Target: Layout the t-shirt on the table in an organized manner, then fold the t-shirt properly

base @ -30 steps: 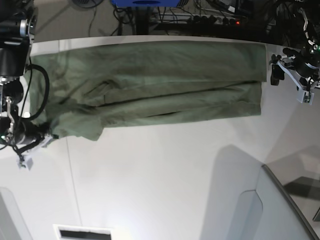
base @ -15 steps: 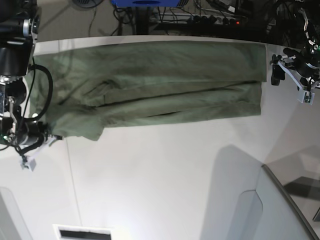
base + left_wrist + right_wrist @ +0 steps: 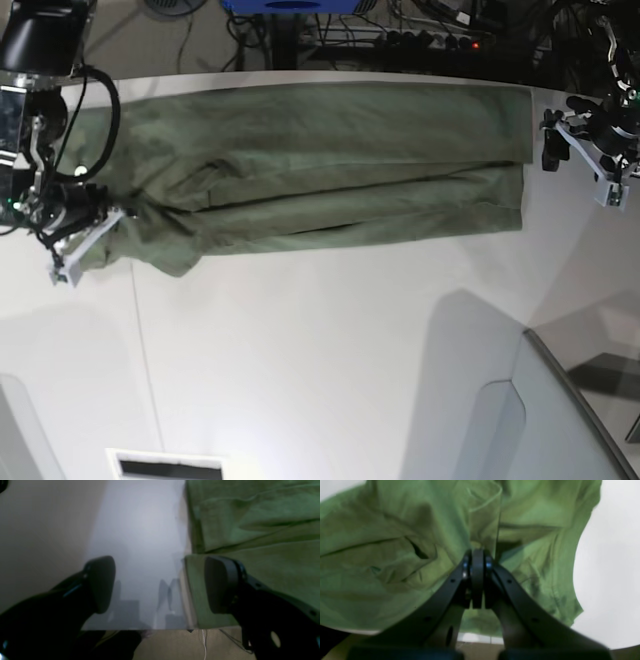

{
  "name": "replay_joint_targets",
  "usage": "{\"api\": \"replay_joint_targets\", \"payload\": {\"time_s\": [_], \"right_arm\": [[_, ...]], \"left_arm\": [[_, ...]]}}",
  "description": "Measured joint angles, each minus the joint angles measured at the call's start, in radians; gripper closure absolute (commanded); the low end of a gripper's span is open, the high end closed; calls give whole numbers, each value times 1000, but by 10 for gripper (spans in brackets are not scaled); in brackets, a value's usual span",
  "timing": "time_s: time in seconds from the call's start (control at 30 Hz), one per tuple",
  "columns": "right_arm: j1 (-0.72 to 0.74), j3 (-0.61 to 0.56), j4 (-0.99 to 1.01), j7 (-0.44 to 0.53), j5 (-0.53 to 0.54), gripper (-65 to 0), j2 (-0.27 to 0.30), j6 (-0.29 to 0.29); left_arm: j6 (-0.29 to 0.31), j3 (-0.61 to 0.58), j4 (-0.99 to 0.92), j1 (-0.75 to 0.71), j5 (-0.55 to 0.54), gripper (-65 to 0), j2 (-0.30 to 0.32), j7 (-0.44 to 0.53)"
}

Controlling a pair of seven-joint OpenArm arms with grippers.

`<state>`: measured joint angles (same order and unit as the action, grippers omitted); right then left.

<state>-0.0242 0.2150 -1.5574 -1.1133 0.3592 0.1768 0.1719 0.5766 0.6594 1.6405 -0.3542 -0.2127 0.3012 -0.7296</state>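
Table (image 3: 330, 340), shirt (image 3: 330, 165), two grippers.
Your shirt lies stretched lengthwise along the table's far edge, folded over itself. Your right gripper (image 3: 477, 555) is pressed together, pinching a fold at the shirt's bunched end; your left gripper (image 3: 160, 585) hangs spread wide beside the opposite end, holding nothing.

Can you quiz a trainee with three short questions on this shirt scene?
1. True or false: the right end effector is shut.
2. What does the left end effector hold? A) the t-shirt B) nothing C) a cable
3. Fill in: the shirt lies along the table's ____ edge in the base view.

Key: 1 true, shut at the shirt's bunched end, and it pinches cloth; 2 B, it stands open beside the shirt's hem; 3 far.
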Motion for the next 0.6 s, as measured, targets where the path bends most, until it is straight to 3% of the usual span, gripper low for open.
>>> {"api": "replay_joint_targets", "payload": {"time_s": [0.47,0.6], "right_arm": [[-83,2,-1,6,-1,0,34,0],[-109,59,-8,9,6,0,23,0]], "left_arm": [[0,0,0,2,0,-533,1,0],[0,0,0,2,1,-533,1,0]]}}
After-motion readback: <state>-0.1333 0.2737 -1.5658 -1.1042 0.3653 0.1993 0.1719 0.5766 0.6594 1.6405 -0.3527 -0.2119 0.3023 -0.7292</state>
